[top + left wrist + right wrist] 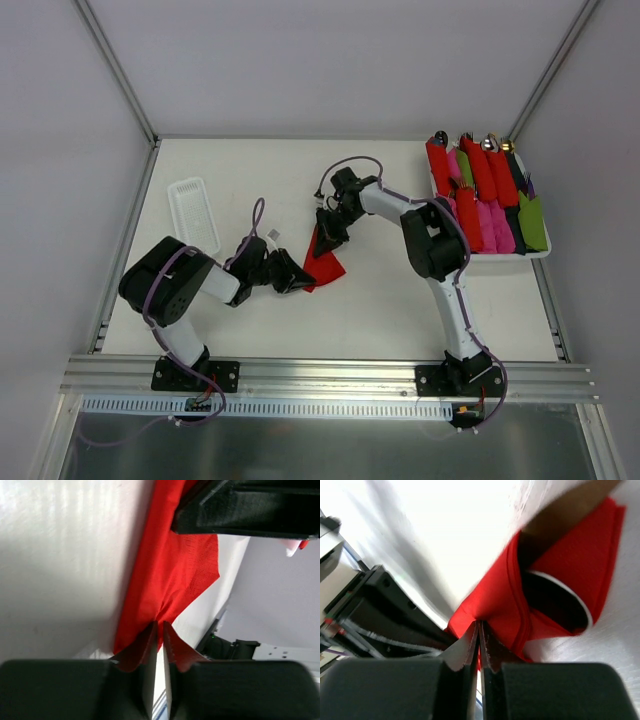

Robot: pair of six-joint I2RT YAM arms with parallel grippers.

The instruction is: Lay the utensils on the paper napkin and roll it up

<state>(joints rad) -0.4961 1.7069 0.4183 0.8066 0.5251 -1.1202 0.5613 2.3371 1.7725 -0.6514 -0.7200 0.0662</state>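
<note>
At table centre in the top view, a red paper napkin [328, 266], creased and partly folded, lies on the matt white table [400, 300] between two black grippers. The left gripper [299, 280] meets its near-left edge and the right gripper [326, 238] its far edge. A white ridged plastic dish [195, 213] lies well to the left. A white tray [520, 256] at far right holds red, pink and green rolled bundles [478, 170] with metal tips.

Left wrist view: the jaws are pinched on a napkin corner, and the paper shows a fine embossed grain.

Right wrist view: the jaws are clamped on a napkin fold. A dark, pale-rimmed shape beside the fold cannot be identified.
</note>
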